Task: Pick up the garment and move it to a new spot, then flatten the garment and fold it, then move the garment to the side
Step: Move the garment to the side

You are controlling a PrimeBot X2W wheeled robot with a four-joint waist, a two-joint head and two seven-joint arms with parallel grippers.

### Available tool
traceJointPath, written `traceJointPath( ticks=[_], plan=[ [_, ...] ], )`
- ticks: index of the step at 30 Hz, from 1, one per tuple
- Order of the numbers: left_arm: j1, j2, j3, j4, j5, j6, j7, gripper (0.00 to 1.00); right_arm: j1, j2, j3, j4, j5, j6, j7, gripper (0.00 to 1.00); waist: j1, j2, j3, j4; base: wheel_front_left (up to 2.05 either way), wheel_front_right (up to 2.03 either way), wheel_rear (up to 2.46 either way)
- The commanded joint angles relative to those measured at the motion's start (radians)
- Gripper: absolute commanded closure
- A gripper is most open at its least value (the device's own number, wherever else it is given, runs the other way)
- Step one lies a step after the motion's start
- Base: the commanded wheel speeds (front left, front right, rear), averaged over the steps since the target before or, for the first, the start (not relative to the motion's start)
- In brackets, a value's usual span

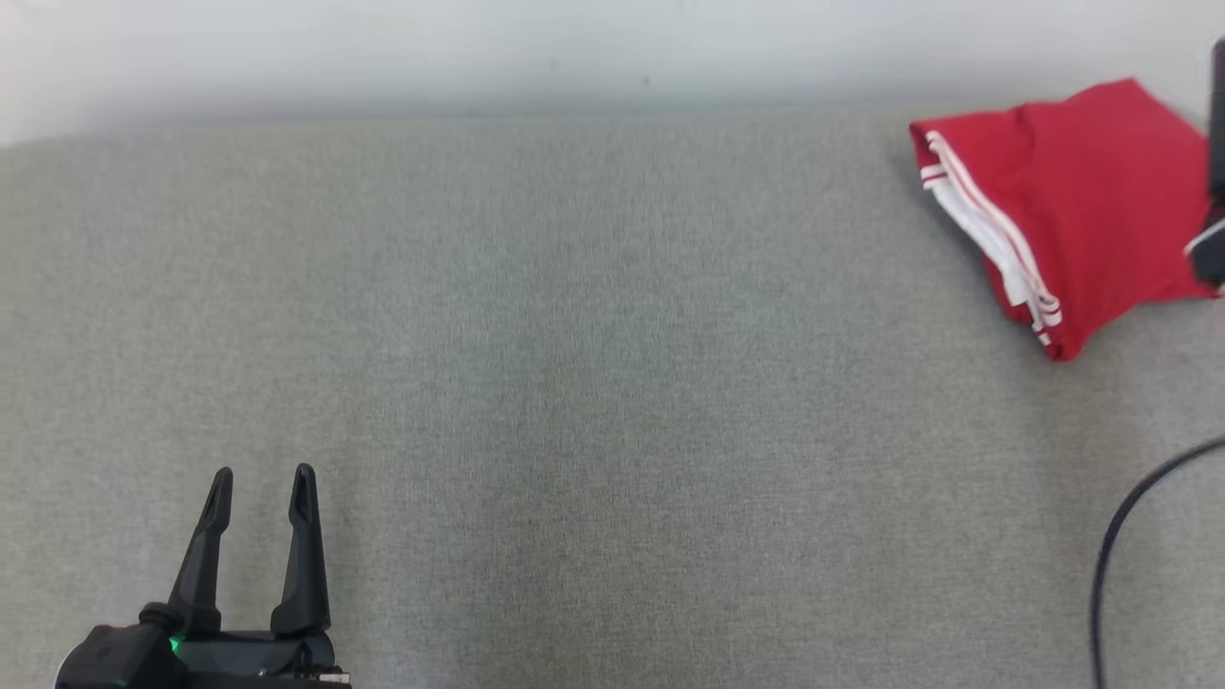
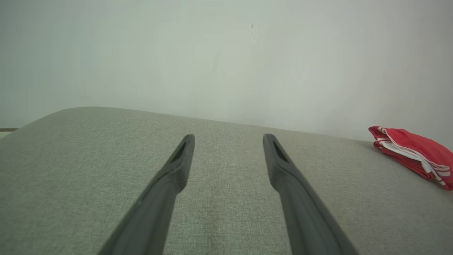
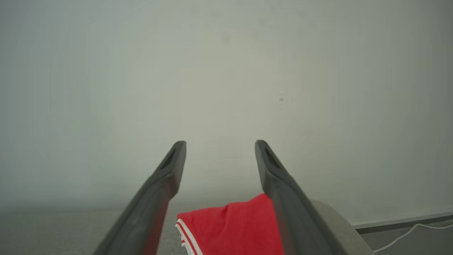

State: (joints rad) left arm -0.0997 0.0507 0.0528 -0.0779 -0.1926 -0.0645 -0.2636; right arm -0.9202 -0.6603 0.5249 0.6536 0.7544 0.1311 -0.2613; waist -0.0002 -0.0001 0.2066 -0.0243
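Note:
The garment (image 1: 1081,206) is red with white stripes and lies folded at the far right of the grey cushioned surface (image 1: 574,383). It also shows at the right edge of the left wrist view as a low red bundle (image 2: 417,152). My left gripper (image 1: 263,478) hovers open and empty at the lower left, far from the cloth; its fingers (image 2: 178,163) stand wide apart. My right gripper (image 3: 219,145) is open above the garment (image 3: 233,226), lifted clear of it with nothing between its fingers. A dark part of the right arm (image 1: 1215,163) shows at the right edge.
A pale wall (image 1: 574,48) runs behind the cushion's back edge. A black cable (image 1: 1120,536) curves over the surface at the lower right. In the right wrist view the cushion's corner (image 3: 332,223) drops off to a floor with a white cord (image 3: 407,233).

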Motion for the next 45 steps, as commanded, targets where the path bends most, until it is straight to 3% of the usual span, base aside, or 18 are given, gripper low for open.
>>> traceJointPath(
  ticks=[1,10,20,31,45],
  plan=[
    [0.015,0.000,-0.001,0.000,-0.004,0.004,-0.001,0.00,0.048,0.021,-0.025,-0.022,-0.015,-0.001,-0.004,0.00,0.0002,0.0001,-0.036,-0.001,0.00,0.00,0.00],
    [0.048,0.000,-0.014,0.023,-0.015,0.012,-0.001,0.00,0.325,0.169,-0.219,-0.208,-0.165,-0.001,-0.004,0.00,0.0002,0.0001,-0.114,0.021,0.00,0.00,0.00],
    [0.064,0.000,-0.033,0.059,0.019,0.016,-0.001,0.00,0.572,0.324,-0.281,-0.348,-0.305,-0.001,-0.005,0.00,0.0002,0.0001,-0.148,0.039,0.00,0.00,0.00],
    [0.078,0.001,-0.027,0.074,0.012,0.015,-0.001,0.00,0.785,0.475,-0.338,-0.530,-0.573,-0.001,-0.005,0.00,0.0002,0.0001,-0.180,0.037,0.00,0.00,0.00],
    [0.105,0.000,-0.029,0.076,0.027,0.032,-0.001,0.00,0.893,0.544,-0.365,-0.583,-0.690,-0.001,-0.005,0.00,0.0002,0.0001,-0.207,-0.001,0.00,0.00,0.00]
  ],
)
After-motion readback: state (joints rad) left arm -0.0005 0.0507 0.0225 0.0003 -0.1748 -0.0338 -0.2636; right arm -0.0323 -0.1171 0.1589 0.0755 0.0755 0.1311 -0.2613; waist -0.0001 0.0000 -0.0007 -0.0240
